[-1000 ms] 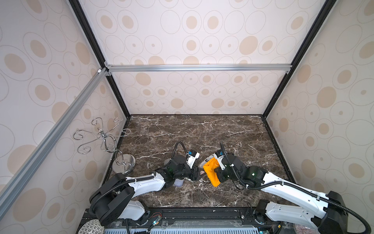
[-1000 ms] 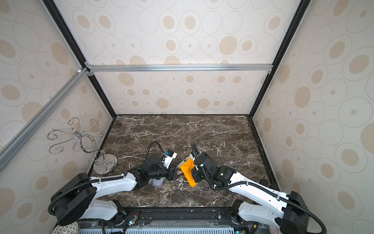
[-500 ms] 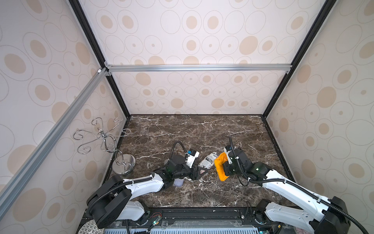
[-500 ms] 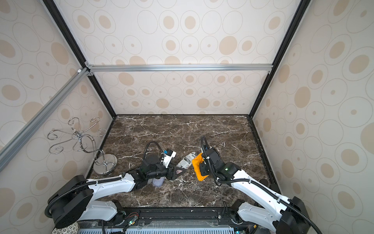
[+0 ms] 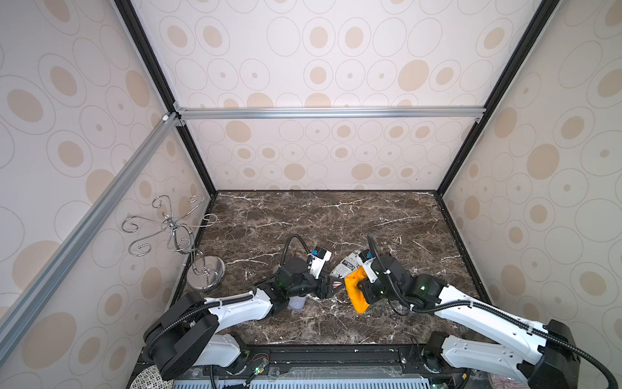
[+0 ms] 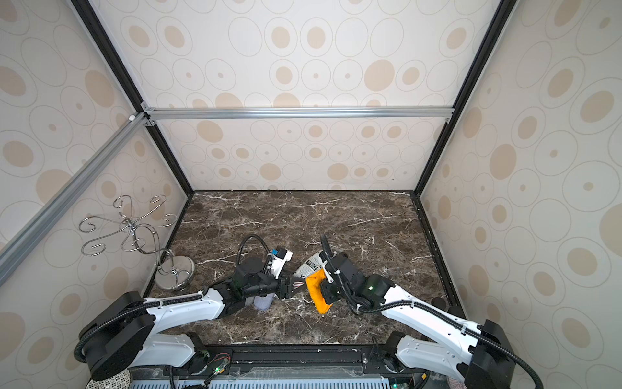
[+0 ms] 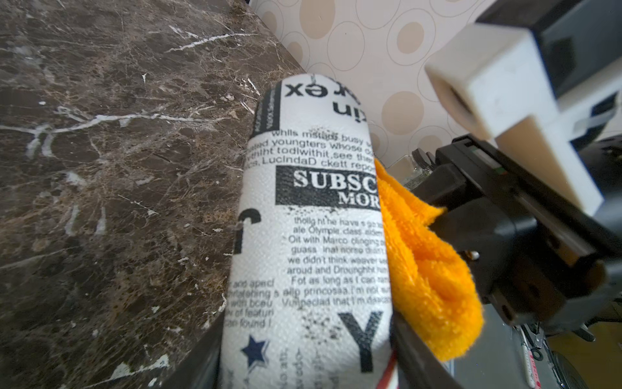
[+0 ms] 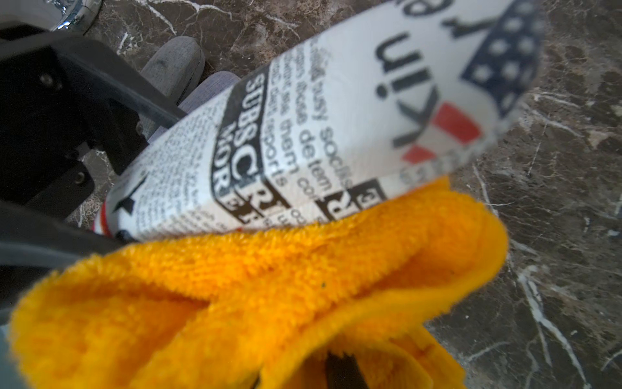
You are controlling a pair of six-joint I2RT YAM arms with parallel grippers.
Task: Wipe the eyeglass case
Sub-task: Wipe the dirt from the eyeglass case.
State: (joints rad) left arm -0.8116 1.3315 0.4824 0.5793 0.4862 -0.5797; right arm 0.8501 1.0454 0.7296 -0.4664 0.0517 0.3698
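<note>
On the eyeglass case (image 7: 309, 235) a mock newspaper print can be read: "SUBSC" above "MOR" in white on a black block, cut off by the cloth (image 7: 434, 269), and small lines such as "LucindaD ckett", "Olympic class", "we didn't think" and "Fot as long as I can". A large black "Y" and a navy star are printed near the held end. In the right wrist view a navy patch with white dots, red stripes and big script letters are seen at the far end, blurred. The case is a white, rounded, oblong shell with a grained surface. One case, one orange terry cloth and two arms are counted. The case is found in the lower middle of both top views, slanting up to the right. One end is clamped in the left pincer (image 5: 325, 287). Whether the other end rests on the brown marble counter (image 5: 303, 215) cannot be told. The cloth is bunched around the right pincer (image 5: 363, 291), whose jaws are closed on it, and is pressed against the long side of the case. Two greyish rounded things are lying side by side on the counter under the left arm. One chrome wire stand (image 5: 175, 232) with curled hooks is set at the left edge of the frame, well apart from the case.
</note>
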